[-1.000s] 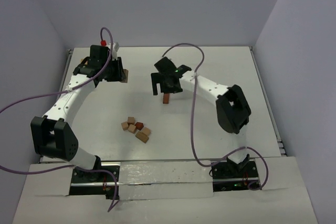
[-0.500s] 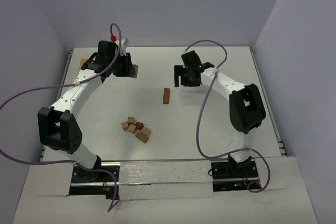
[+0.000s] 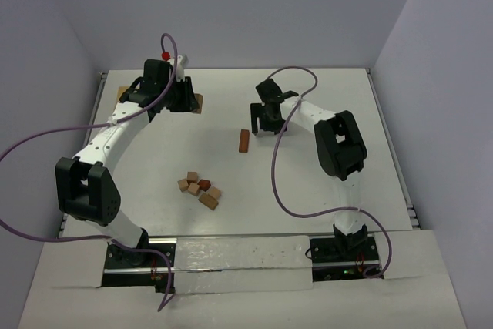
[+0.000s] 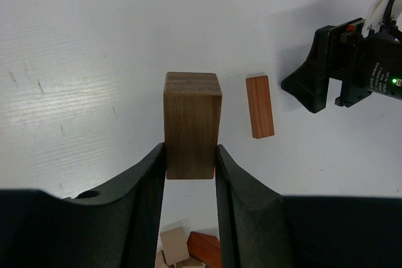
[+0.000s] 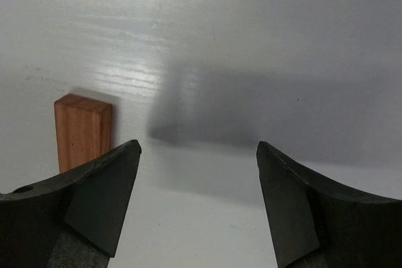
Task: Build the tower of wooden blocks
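The left pincer (image 4: 190, 150) was closed on a dark brown wooden block (image 4: 192, 114). Its two black fingers pressed the block's left and right sides, and most of the block stuck out beyond the fingertips above the white desk (image 3: 223, 86). In the overhead view this pincer sat over the far left part of the desk. The right pincer (image 5: 198, 149) stood with its jaws wide apart and nothing between them, facing bare desk at the far middle. A reddish-brown wooden brick (image 3: 244, 141) lay flat and alone on the desk, a little nearer and to the left of the right pincer and not touching it. In the right wrist view the brick showed beside the left finger, outside the gap. A cluster of small tan and reddish wooden blocks (image 3: 200, 190) lay loose on the desk nearer the arm bases. The cluster was packed close together, well apart from the brick and from both pincers.
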Action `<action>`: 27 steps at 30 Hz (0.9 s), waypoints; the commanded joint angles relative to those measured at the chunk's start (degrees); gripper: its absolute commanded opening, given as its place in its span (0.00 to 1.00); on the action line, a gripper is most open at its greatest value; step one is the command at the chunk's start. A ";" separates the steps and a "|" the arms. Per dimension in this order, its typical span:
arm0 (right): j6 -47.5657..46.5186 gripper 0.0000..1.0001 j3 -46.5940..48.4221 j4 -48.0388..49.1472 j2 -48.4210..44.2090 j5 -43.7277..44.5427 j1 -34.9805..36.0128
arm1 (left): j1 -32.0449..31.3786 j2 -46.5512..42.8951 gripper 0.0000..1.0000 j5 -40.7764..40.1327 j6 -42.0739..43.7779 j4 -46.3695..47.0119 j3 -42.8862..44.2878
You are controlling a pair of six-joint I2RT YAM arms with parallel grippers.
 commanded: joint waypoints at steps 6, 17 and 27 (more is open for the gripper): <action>0.39 0.85 5.46 -1.70 3.54 -1.42 1.34 | -0.06 -0.21 0.00 1.08 -0.43 3.00 1.80; 0.65 0.89 6.49 -2.38 5.00 -1.79 2.19 | -0.06 0.22 0.00 3.22 -0.26 3.18 1.36; -0.17 0.89 2.85 -2.12 0.34 -1.80 0.97 | -1.22 3.09 0.00 4.90 1.35 2.45 3.58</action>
